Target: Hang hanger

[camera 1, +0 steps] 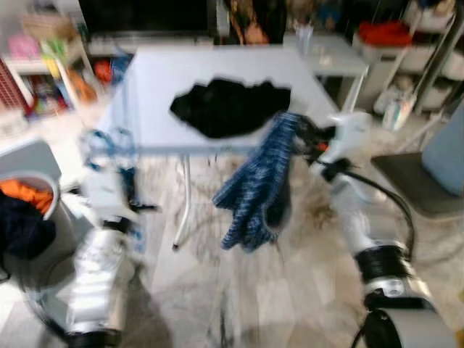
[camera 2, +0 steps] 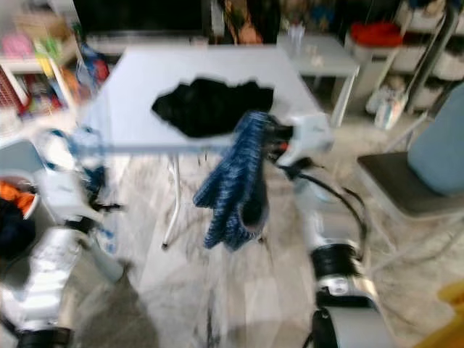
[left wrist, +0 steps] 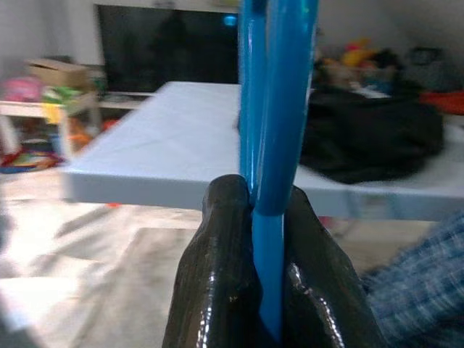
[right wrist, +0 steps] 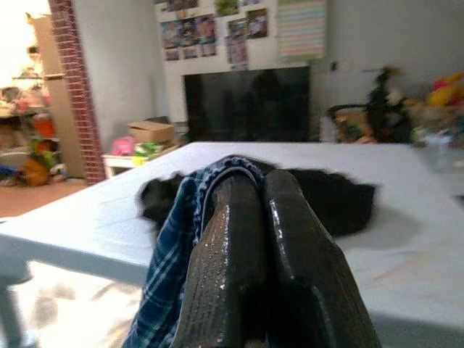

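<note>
Both silver arms sit low in the blurred head views. Left gripper [left wrist: 268,275] has its black fingers [left wrist: 225,268] pinched tight on the blue hanger [left wrist: 275,109], which stands up from the clamp, left of the table's near edge. Right gripper [right wrist: 264,239] is closed onto a blue plaid shirt [camera 1: 254,192]; the cloth drapes over one finger in the wrist view and hangs down off the white table's [camera 1: 159,94] front-right edge in the head views. Black garment [camera 1: 228,105] lies heaped mid-table, apart from the shirt. Laundry basket [camera 1: 54,185] with orange and dark clothes sits by the left arm, grey chair [camera 1: 420,181] off to the right.
</note>
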`<state>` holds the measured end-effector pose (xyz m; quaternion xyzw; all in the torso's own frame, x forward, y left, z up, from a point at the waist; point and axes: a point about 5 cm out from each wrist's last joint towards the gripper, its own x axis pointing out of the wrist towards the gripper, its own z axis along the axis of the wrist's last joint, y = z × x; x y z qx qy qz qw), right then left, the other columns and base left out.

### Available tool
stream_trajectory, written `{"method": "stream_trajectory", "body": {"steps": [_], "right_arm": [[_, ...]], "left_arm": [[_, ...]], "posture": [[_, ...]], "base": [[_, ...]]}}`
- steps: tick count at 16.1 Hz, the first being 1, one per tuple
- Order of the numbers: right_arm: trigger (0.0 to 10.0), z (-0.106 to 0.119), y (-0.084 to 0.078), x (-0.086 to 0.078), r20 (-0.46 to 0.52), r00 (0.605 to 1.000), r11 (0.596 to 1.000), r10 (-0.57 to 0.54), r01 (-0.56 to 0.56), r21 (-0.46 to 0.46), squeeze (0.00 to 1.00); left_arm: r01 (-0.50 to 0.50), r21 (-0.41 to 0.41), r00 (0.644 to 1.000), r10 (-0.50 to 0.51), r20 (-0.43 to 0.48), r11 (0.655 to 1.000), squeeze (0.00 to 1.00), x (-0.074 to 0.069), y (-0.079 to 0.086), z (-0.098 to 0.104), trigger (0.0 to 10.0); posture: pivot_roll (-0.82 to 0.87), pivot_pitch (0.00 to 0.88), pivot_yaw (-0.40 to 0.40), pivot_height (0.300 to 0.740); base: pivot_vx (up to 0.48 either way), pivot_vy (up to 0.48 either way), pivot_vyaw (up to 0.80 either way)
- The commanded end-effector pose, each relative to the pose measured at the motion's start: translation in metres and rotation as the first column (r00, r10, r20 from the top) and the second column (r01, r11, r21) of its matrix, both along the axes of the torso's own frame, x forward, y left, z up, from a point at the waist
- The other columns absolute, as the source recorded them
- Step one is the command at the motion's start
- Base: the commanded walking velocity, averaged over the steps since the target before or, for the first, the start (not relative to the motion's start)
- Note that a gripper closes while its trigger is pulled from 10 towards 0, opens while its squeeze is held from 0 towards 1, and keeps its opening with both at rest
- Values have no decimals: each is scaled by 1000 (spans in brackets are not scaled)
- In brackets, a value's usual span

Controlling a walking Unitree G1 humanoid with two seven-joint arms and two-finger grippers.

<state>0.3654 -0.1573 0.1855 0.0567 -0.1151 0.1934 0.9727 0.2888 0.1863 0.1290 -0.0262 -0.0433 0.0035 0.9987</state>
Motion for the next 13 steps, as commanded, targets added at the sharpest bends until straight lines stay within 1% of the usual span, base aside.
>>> {"method": "stream_trajectory", "body": {"steps": [1, 10, 12, 13], "right_arm": [[0, 11, 13, 1, 40, 999, 999, 33, -33, 11, 0], [0, 11, 13, 1, 40, 999, 999, 33, -33, 11, 0], [0, 10, 16, 2, 37, 999, 999, 38, -38, 11, 0], [0, 3, 17, 0, 14, 1000, 1000, 28, -28, 14, 0]], "left_arm": [[-34, 24, 999, 33, 12, 999, 0, -1, 13, 4, 10000], [-34, 24, 999, 33, 12, 999, 0, -1, 13, 4, 10000], [-59, 12, 998, 58, 11, 998, 0, 1, 16, 6, 10000], [-67, 10, 998, 67, -13, 998, 0, -3, 15, 1, 10000]], "posture": [[-35, 0, -16, 740], [-35, 0, -16, 740], [-28, 0, -19, 740], [-28, 0, -18, 740]], "base": [[401, 0, 0], [401, 0, 0], [366, 313, 0], [360, 319, 0]]}}
